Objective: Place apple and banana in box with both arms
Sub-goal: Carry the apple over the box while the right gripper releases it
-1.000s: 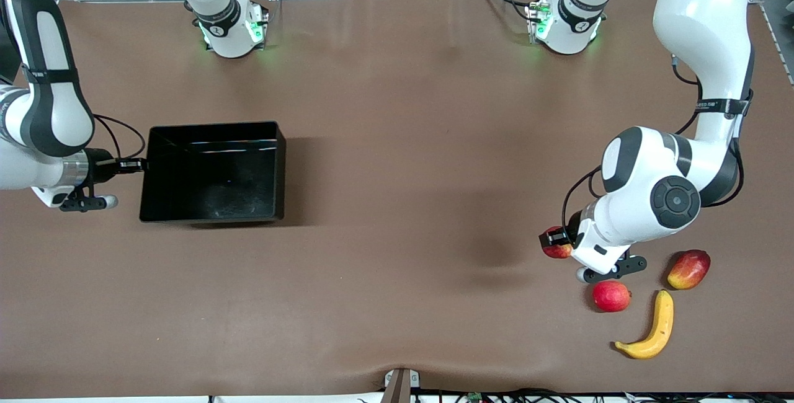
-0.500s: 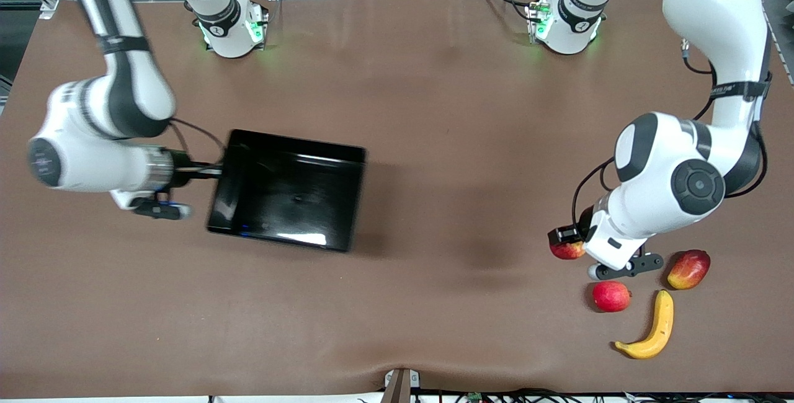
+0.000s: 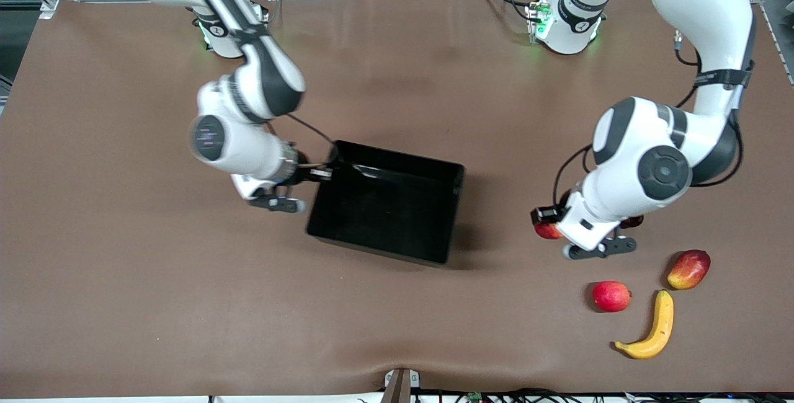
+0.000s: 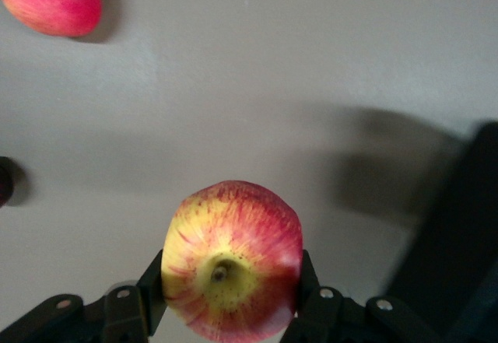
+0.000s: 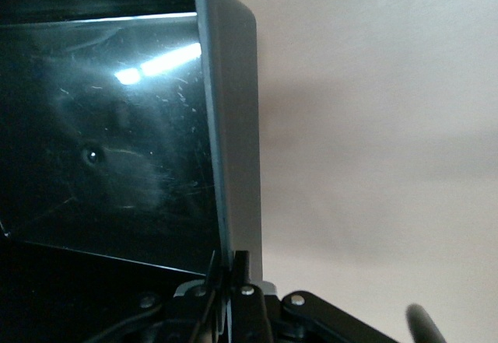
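Where your right arm reaches in, note the right gripper [image 3: 322,173], fingers pinched together on the wall of the box [image 3: 397,161]; the box sits mid-table, turned askew, nothing visible inside it. Left gripper [image 3: 547,222]: fingers clamped on the apple [image 3: 548,230], carried over bare table [image 3: 124,297] between the box and the loose fruit. The left wrist view gives you the apple [image 4: 232,259] gripped on both sides, dimple showing. Banana [image 3: 651,328]: lying at the left arm's end, nearest the front camera. Round red fruit [image 3: 611,296]: just beside the banana. Red-yellow fruit [image 3: 688,269]: near the banana's upper tip.
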{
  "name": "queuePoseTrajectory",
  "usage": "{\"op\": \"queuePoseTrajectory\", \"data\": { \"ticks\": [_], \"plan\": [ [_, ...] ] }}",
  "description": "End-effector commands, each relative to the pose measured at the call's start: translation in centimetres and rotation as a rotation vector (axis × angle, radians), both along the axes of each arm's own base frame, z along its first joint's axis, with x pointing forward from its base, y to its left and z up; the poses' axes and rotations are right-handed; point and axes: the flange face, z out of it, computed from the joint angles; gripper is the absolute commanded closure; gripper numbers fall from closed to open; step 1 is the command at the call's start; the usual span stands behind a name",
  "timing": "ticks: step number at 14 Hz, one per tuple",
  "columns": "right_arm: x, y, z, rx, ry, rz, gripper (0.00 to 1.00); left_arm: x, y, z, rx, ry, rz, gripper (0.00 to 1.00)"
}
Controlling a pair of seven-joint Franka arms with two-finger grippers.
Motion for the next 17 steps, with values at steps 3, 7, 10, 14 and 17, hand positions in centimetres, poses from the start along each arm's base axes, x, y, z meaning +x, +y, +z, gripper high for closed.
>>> {"op": "queuePoseTrajectory", "data": {
  "ticks": [3, 7, 10, 14, 17],
  "plan": [
    [0.4, 5.9, -4.3, 0.005, 0.012, 0.010, 1.00, -4.4, -3.1, -1.1, 0.008, -0.010, -0.059, 1.00],
    [1.7, 5.6, -2.8, 0.012, -0.040, 0.011, 0.00, -6.4, -8.7, -3.5, -0.029, -0.043, -0.131, 1.00],
    [4.0, 2.0, 3.6, -0.085, -0.033, 0.072, 0.00, -8.3, -14.2, -7.5, -0.066, -0.070, -0.211, 1.00],
    [7.8, -6.9, 11.3, -0.199, 0.063, 0.091, 0.00, -9.2, -16.7, -11.4, 0.006, -0.113, -0.312, 1.00],
    [8.8, -17.8, 15.5, -0.192, 0.070, 0.150, 0.00, -10.0, -17.8, -14.7, -0.003, -0.084, -0.318, 1.00]
  ]
}}
